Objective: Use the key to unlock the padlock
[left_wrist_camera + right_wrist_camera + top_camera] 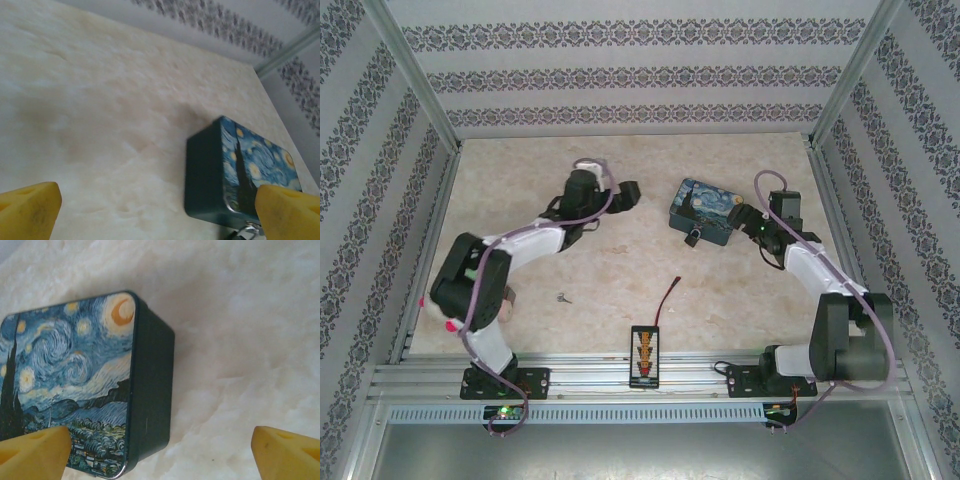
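1. Left gripper (157, 200), spread and empty, is hovering left of the tin (705, 212).
2. Right gripper (160, 440), spread, is hanging over the tin's right end, likely to steady it.
3. Padlock (692, 238) is hanging on the tin's near side; key (563, 297) is lying near the bench's (610, 270) near edge.

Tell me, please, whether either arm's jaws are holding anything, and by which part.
Nothing is held: left gripper and right gripper show open, empty jaws.

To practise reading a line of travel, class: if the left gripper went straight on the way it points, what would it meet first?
Probably the bare table; the painted tin sits off to one side, beside one of the fingers, though depth is unclear.
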